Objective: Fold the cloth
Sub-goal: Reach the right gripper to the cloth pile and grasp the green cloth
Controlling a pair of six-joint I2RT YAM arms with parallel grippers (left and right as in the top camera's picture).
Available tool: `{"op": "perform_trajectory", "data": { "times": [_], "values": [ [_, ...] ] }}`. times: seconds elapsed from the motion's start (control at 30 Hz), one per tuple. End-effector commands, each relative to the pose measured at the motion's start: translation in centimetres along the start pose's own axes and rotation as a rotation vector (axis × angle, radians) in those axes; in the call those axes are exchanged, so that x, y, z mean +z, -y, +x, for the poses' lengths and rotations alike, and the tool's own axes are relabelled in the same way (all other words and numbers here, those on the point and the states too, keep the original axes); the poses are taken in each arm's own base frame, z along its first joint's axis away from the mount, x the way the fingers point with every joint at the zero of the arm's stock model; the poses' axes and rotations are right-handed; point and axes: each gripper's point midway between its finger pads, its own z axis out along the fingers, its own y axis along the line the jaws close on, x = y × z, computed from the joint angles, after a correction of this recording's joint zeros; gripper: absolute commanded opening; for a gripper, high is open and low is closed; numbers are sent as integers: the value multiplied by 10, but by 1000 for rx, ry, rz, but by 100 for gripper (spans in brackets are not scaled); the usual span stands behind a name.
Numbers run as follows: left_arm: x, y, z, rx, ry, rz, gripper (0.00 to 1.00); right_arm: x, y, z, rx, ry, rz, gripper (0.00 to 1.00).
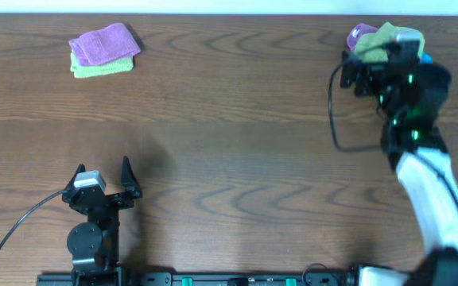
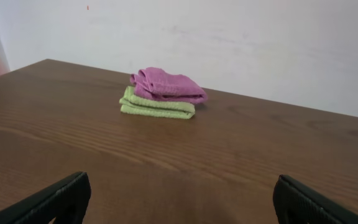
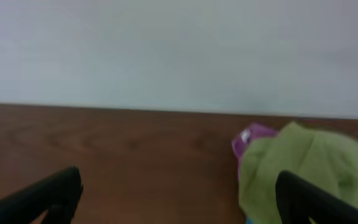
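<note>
The lime-green cloth (image 1: pixel 378 38) lies crumpled on a pile at the table's far right edge, on top of a purple towel (image 1: pixel 359 33). In the right wrist view the cloth (image 3: pixel 303 165) sits just ahead and to the right, with my right finger in front of its lower part. My right gripper (image 1: pixel 370 63) is open and empty right beside the pile, and it also shows in the right wrist view (image 3: pixel 179 185). My left gripper (image 1: pixel 103 171) is open and empty near the front left, and shows in the left wrist view (image 2: pixel 182 190).
A purple towel (image 1: pixel 104 42) lies on a paler yellow-green folded towel (image 1: pixel 102 69) at the far left, also in the left wrist view (image 2: pixel 166 84). A bit of blue (image 1: pixel 427 57) shows at the right pile. A white wall runs behind the table.
</note>
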Motion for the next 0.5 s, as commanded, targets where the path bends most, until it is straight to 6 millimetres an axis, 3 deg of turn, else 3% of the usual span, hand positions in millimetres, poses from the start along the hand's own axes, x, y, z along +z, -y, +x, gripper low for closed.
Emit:
{"op": "perform_trajectory", "data": {
  "times": [0.0, 0.2, 0.47],
  "values": [
    [0, -3, 18, 23, -61, -10, 95, 28, 26, 1, -5, -36, 35, 99],
    [0, -3, 18, 23, -61, -10, 95, 79, 84, 29, 48, -120, 105, 99],
    [0, -3, 18, 23, -61, -10, 95, 114, 145, 59, 101, -211, 179, 99]
  ]
}}
